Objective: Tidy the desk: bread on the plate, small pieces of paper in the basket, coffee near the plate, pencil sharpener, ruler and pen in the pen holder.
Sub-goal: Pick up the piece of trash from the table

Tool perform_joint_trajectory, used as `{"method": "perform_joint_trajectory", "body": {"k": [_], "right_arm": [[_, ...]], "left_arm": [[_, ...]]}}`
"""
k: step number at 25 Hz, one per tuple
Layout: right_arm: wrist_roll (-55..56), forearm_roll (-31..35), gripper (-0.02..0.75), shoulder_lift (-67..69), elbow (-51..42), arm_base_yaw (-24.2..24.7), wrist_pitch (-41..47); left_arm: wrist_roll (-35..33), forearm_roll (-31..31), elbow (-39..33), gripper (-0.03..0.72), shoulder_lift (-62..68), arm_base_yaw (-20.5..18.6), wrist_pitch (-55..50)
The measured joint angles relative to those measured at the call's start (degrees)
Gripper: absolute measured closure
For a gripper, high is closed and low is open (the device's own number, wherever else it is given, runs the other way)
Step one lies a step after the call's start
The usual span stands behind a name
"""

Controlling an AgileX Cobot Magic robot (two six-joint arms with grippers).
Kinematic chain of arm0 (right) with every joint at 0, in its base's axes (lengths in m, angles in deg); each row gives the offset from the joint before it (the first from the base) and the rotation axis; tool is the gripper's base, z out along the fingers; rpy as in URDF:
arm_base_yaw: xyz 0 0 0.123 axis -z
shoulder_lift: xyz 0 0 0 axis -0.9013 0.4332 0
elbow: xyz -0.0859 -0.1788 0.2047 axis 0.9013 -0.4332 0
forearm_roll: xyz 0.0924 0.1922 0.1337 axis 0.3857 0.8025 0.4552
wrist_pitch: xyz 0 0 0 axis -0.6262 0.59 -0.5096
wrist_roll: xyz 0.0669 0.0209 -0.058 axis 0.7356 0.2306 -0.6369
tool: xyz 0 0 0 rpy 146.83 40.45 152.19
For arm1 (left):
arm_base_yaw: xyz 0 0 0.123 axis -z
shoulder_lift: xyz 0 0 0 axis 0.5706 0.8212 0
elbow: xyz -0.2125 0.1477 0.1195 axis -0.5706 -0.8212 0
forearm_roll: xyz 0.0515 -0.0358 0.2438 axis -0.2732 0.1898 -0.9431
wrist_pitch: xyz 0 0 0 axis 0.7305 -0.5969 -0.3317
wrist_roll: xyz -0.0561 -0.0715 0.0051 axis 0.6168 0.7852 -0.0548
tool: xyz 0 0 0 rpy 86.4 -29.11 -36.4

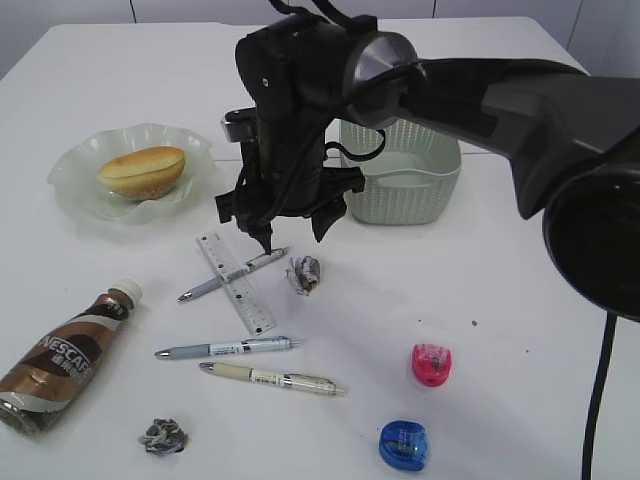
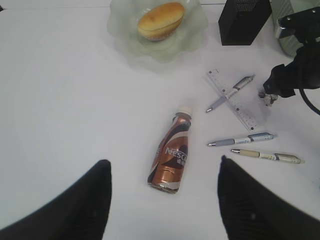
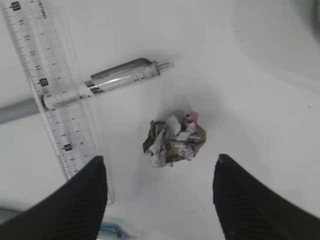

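My right gripper (image 3: 159,159) hangs open just above a crumpled paper ball (image 3: 174,140), one finger on each side of it, touching nothing. In the exterior view it (image 1: 275,222) reaches across the middle. The left gripper (image 2: 162,164) is open high over the desk, with the lying coffee bottle (image 2: 172,155) below it. The bread (image 1: 142,170) rests on the green plate (image 1: 75,185). A pen (image 1: 235,274) lies across the ruler (image 1: 240,290). The black pen holder (image 2: 243,20) stands beside the basket (image 1: 400,190); the arm hides it in the exterior view.
Two more pens (image 1: 230,348) (image 1: 272,378) lie side by side near the front. A second paper ball (image 1: 163,435) sits at the front left. A pink pencil sharpener (image 1: 432,364) and a blue one (image 1: 404,444) are at the front right.
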Motion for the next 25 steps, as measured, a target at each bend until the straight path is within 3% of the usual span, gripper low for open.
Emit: {"method": "perform_joint_trajectory", "body": {"k": [25], "right_arm": [[0.1, -0.3, 0.249, 6.8, 0.2, 2.0, -0.1]], "left_arm": [[0.0, 2.2, 0.0, 0.202, 0.0, 0.0, 0.0]]}}
